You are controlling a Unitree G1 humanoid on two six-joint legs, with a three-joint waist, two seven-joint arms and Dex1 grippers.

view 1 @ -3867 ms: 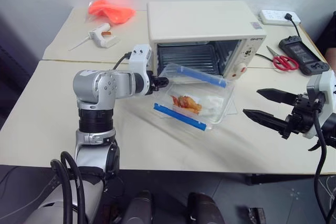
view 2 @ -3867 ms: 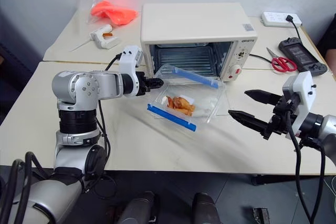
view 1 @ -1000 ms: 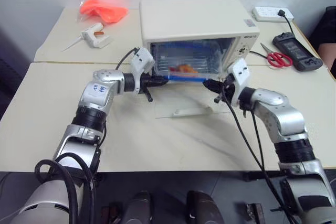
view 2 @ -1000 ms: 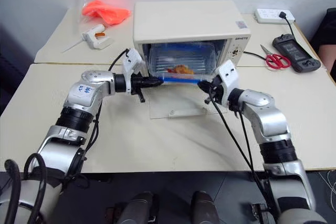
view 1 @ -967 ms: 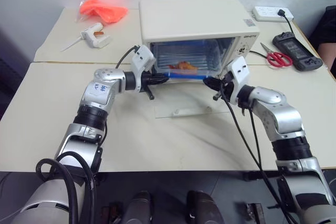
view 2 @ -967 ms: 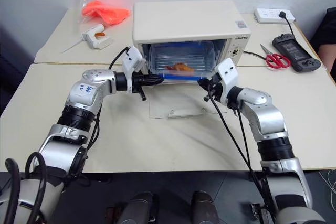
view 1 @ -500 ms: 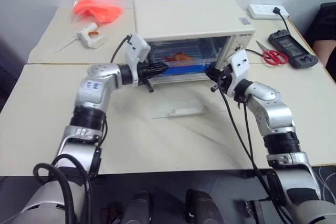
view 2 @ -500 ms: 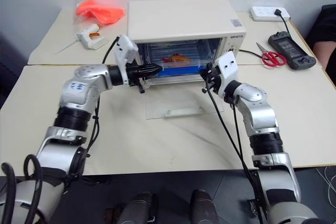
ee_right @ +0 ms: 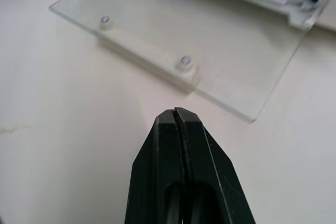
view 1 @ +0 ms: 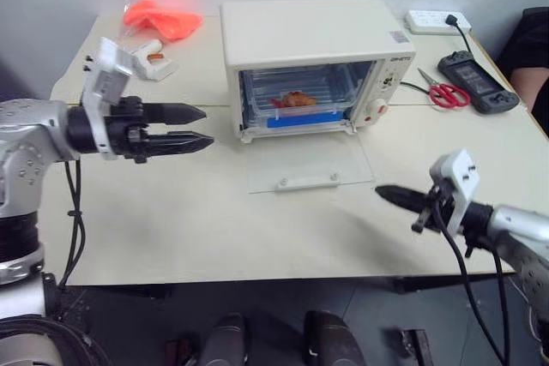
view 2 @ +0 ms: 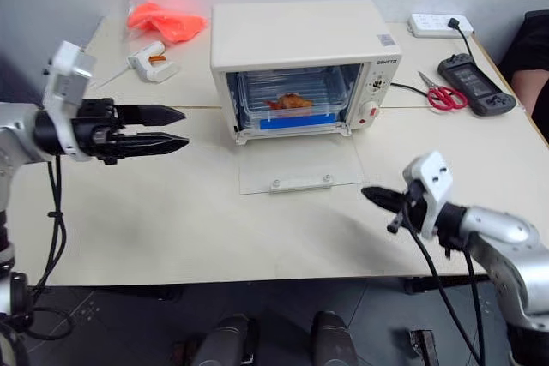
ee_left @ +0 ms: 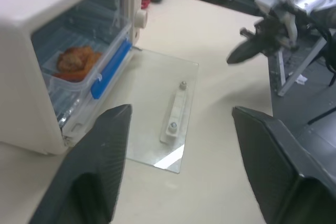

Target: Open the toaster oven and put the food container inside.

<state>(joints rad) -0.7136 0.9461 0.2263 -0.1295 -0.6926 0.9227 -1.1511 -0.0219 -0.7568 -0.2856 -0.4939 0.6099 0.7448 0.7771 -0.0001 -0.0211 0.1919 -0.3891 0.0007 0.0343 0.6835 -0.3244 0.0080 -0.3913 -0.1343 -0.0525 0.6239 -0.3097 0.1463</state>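
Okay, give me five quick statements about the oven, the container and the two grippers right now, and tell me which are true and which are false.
1. The food container sits inside the toaster oven. True.
2. The oven's glass door is shut. False: it lies folded down flat on the table.
3. The left gripper holds the container. False: its fingers are spread and empty, off to the oven's left.
4. The right gripper has its fingers pressed together, with nothing between them. True.
5. The scissors lie on the oven's top. False: they lie on the table, to the oven's right.
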